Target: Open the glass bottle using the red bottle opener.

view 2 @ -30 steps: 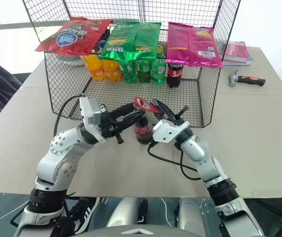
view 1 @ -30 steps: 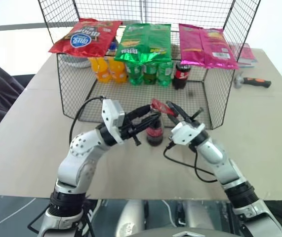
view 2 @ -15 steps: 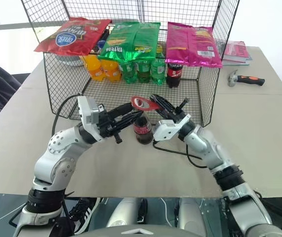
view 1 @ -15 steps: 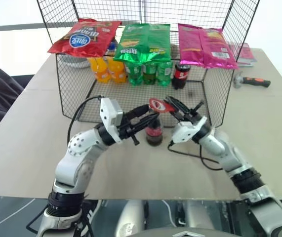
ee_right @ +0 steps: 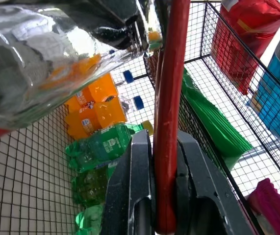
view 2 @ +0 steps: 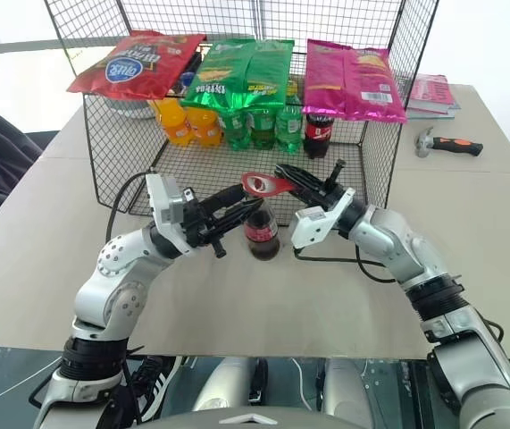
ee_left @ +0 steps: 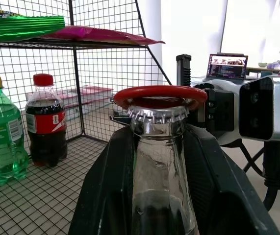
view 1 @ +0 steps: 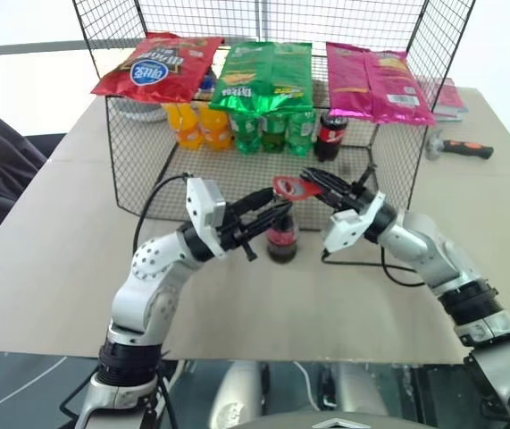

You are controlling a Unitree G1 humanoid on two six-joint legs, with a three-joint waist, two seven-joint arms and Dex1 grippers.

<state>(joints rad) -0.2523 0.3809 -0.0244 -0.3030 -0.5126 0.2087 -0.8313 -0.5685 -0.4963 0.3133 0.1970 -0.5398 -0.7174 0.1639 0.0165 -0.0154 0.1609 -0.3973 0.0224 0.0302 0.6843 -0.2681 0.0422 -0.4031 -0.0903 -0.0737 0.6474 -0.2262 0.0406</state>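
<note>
The left tool (view 1: 268,217) clamps the neck of the glass bottle (view 1: 282,239), steadying it upright on the counter (view 1: 49,259) before the wire rack; the right tool (view 1: 324,186) pinches the red bottle opener (view 1: 291,188), ring seated over the cap for prying.

Beige table (view 1: 58,232) carried a wire-mesh rack (view 1: 138,170) at its far middle. The glass bottle (view 1: 281,239) stood upright just before the rack. Hammer (view 1: 458,147) and books (view 1: 449,96) lay far right.
</note>
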